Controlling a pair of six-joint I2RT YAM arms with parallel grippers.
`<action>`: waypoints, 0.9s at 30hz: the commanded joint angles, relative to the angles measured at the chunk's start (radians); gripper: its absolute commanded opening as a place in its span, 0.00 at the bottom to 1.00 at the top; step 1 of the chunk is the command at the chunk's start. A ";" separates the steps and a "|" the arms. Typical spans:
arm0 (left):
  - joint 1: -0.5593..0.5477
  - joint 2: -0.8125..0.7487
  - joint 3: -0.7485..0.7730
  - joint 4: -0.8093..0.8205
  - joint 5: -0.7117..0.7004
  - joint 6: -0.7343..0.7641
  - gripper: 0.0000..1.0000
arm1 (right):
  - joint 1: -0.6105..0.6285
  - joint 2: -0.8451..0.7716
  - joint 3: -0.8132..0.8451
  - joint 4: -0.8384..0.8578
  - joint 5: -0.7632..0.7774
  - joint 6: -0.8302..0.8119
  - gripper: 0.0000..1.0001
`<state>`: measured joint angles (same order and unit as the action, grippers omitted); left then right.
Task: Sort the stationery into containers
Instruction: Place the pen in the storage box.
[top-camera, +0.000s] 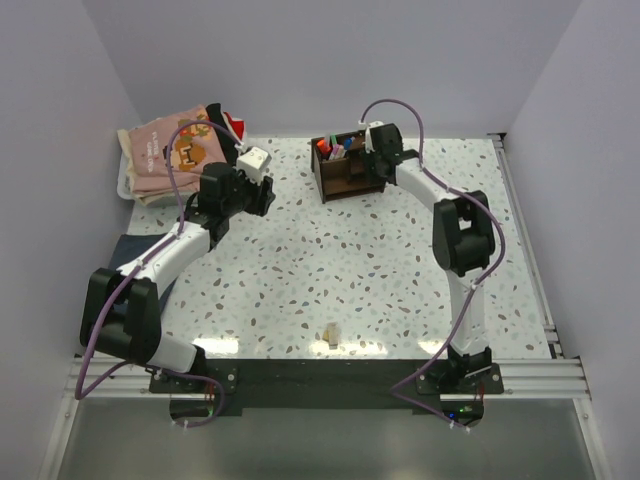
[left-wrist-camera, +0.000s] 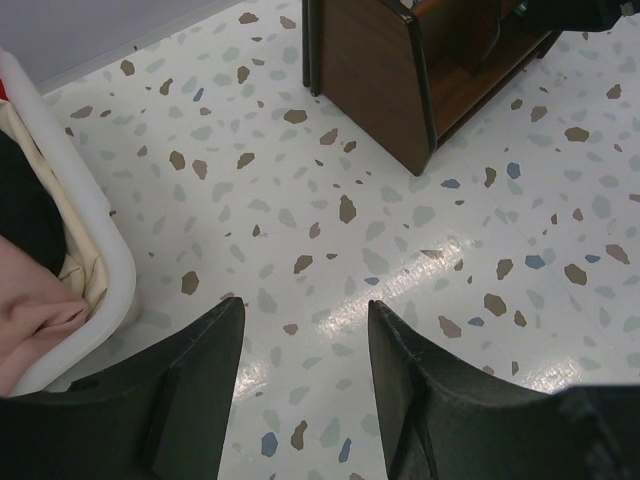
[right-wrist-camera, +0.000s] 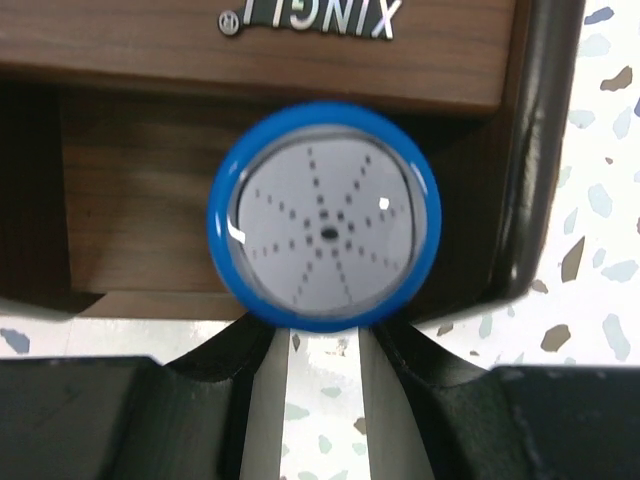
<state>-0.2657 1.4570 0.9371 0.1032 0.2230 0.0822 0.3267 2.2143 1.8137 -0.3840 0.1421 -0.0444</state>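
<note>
Lying alone near the front edge of the speckled bench (top-camera: 330, 260) is a small beige piece (top-camera: 329, 336); it is too small to tell what it is.

Further in, on the left, the left hand (left-wrist-camera: 305, 320) hangs above the bench with its two dark fingers apart. Only bare bench shows between them.

At the far side stands the dark brown wooden organizer (top-camera: 345, 172). Its back-left compartment holds an orange highlighter (top-camera: 322, 147), standing up, and a few coloured pens (top-camera: 338, 151) are just beside it. From above I cannot tell if they share one compartment. The lower front compartments look dark, and their content is not visible.

The right hand (right-wrist-camera: 322, 335) is at the right end of the organizer and is clamped on a thick, blue-rimmed round thing, most likely a glue stick. Only the right wrist view shows this thing. It is seen end-on there, as a blue ring around a pale grey face with dotted lines. The same view shows a metal label (right-wrist-camera: 310, 15) on the wood, upside down.

At the far left corner, a white tray (left-wrist-camera: 105, 260) holds folded clothes (top-camera: 170, 150), well apart from the organizer.
</note>
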 joint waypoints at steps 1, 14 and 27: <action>0.003 0.005 0.014 0.023 0.012 -0.004 0.57 | 0.000 0.016 0.052 0.068 0.054 0.003 0.00; 0.003 0.003 0.014 0.015 0.016 -0.005 0.57 | 0.005 -0.033 0.013 0.068 0.114 0.037 0.55; 0.000 -0.055 -0.030 0.041 0.032 -0.006 0.57 | 0.018 -0.293 -0.166 -0.027 0.085 0.081 0.58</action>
<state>-0.2661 1.4582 0.9298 0.0921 0.2348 0.0792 0.3420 2.1162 1.7077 -0.3672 0.2195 -0.0051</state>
